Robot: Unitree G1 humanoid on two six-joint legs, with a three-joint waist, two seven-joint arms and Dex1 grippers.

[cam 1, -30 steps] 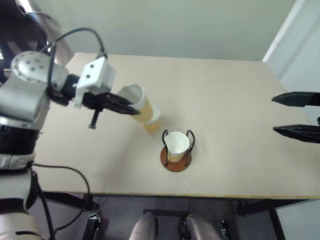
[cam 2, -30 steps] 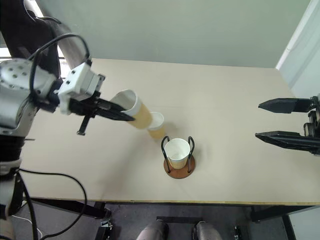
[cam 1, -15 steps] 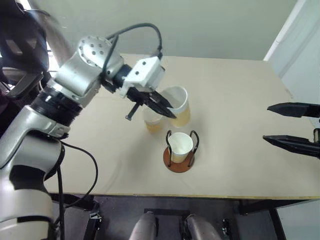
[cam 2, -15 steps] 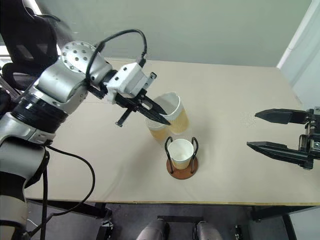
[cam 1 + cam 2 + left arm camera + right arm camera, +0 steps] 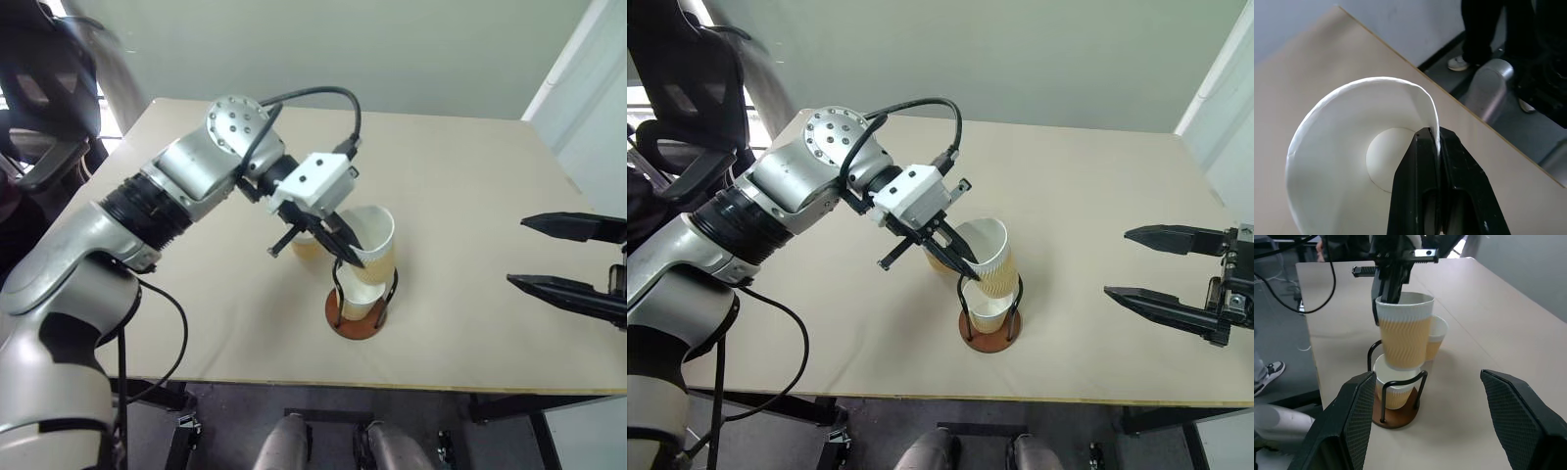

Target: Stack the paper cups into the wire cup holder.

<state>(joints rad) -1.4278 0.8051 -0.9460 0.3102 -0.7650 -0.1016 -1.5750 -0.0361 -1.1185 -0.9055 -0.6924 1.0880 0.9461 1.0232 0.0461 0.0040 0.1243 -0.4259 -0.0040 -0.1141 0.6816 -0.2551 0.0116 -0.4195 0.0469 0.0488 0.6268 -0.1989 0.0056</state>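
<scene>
The left end effector (image 5: 965, 266) is pinching the rim of one paper cup (image 5: 986, 257) between its two black fingers, one inside the white wall and one outside, as the left wrist view shows. That cup is hanging tilted just above the wire cup holder (image 5: 990, 315), its bottom dipping into the mouth of a second cup (image 5: 1393, 387) that is sitting upright inside the black wire loops on the reddish-brown base. A third cup (image 5: 1434, 338) is standing on the beige worktop (image 5: 1097, 196) just behind the holder. Far to the right, the right end effector (image 5: 1134, 264) is hovering with its fingers spread wide, holding nothing, well apart from the cups.
</scene>
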